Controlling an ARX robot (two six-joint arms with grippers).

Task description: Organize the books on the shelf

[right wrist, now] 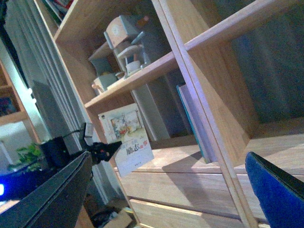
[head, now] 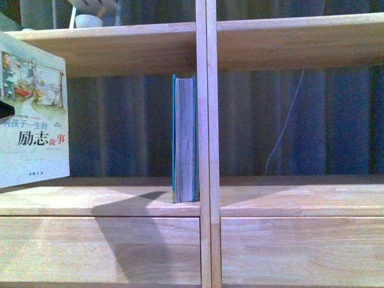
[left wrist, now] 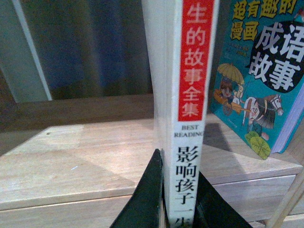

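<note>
The thin white paperback (head: 30,114) hangs at the far left in front of the light-wood shelf (head: 204,204), just above the board. My left gripper (left wrist: 176,213) is shut on its red-and-white spine (left wrist: 190,95); from the right wrist view the left gripper (right wrist: 102,151) holds the paperback (right wrist: 129,137) by its edge. The teal book (head: 185,138) stands upright against the central divider (head: 207,144), also seen in the left wrist view (left wrist: 259,76) and the right wrist view (right wrist: 197,123). My right gripper (right wrist: 166,190) is open and empty, away from the shelf.
The upper board (head: 120,42) carries white objects (head: 87,18); a grey toy-like piece (right wrist: 126,45) stands there. Drawer fronts (head: 102,249) lie below the board. A thin white cord (head: 285,132) hangs in the right compartment. A green plant (right wrist: 28,154) is beside the shelf.
</note>
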